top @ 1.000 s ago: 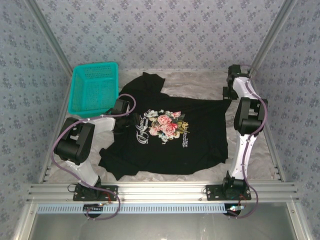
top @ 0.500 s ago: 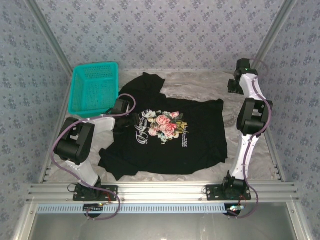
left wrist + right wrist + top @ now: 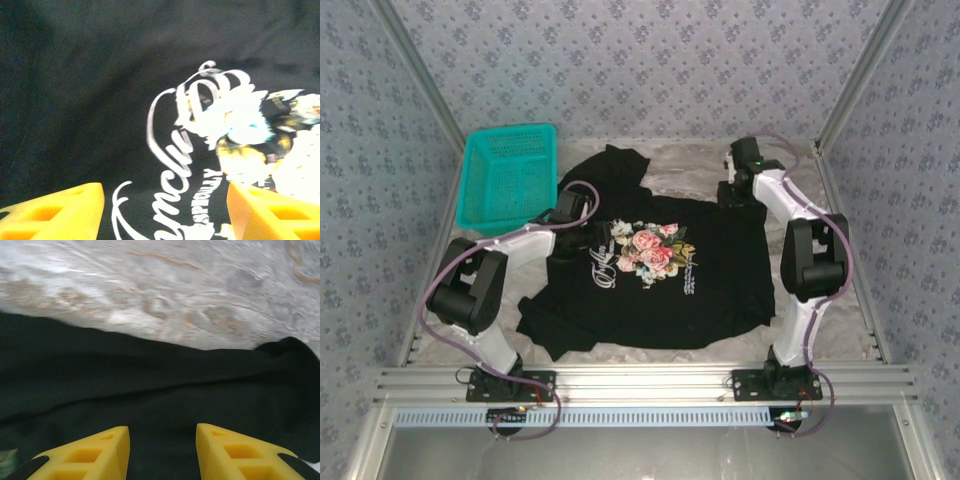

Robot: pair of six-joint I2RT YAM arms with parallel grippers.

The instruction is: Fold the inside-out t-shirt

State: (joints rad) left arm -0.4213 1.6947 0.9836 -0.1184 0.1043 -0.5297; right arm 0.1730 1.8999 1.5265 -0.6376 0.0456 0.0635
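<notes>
The inside-out t-shirt [image 3: 720, 285] lies spread on the table, black, with a white and pink flower print and lettering [image 3: 645, 255] facing up. My left gripper [image 3: 598, 237] hovers open over the print's left edge. In the left wrist view its yellow fingers [image 3: 55, 212] stand wide apart above the white lettering [image 3: 172, 150], with nothing between them. My right gripper [image 3: 728, 196] is at the shirt's far right edge. In the right wrist view it [image 3: 162, 452] is open just over black cloth [image 3: 150, 390], empty.
A teal mesh basket [image 3: 508, 175] stands at the back left, close to the shirt's far sleeve [image 3: 615, 160]. Crinkled pale table cover [image 3: 165, 285] lies beyond the shirt's edge. Patterned walls close in the table on three sides.
My right gripper has let go of the shirt's far right corner, opened, and swung left to the shirt's far edge. The left gripper has edged right over the print.
</notes>
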